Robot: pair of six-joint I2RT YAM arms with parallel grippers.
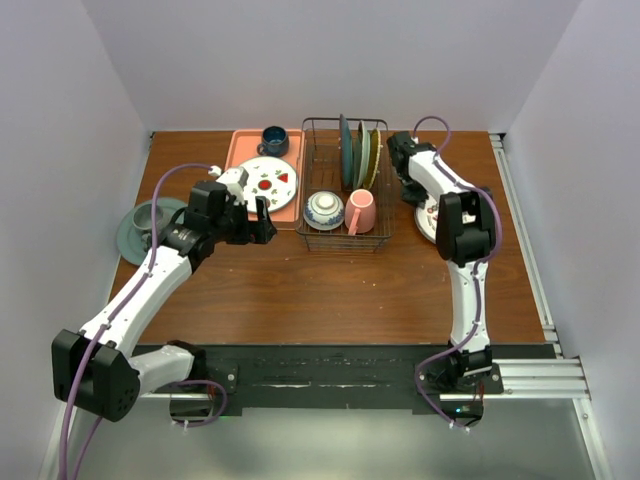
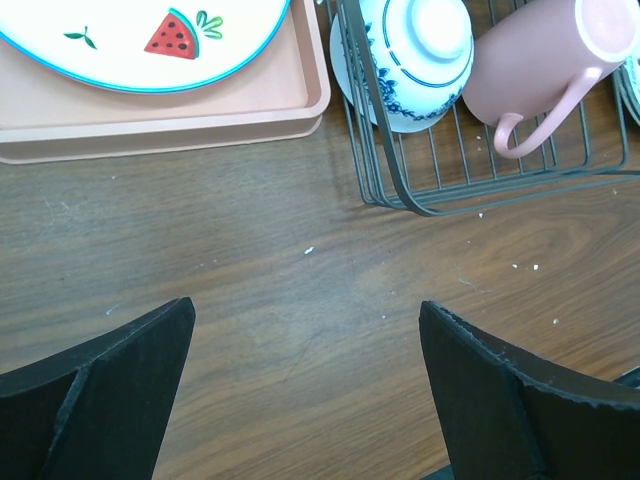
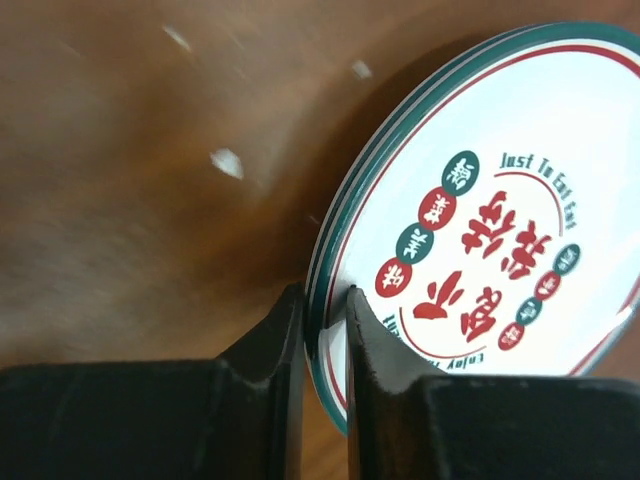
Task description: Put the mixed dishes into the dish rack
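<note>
A wooden counter is seen from above, with two white robot arms mounted at its near edge. The dark wire dish rack is placed at the centre back. Two teal-grey plates and a yellow plate are stood upright in its far right part. A blue-and-white bowl is turned upside down in the near left corner, and a pink mug is laid beside it.

Just left of the rack a pink tray is set, carrying a watermelon plate and a dark blue mug. Well to the left, a grey-green cup is rested on a teal-grey saucer.

The left end effector is held wide open over bare counter, near the tray's front edge, with nothing between its fingers.

The right end effector is found right of the rack, narrowed to a slim gap. The rim of a white plate with red marks is pinched between its fingers. This plate is outside the rack, on the counter's right side, largely hidden under the arm in the overhead view.
</note>
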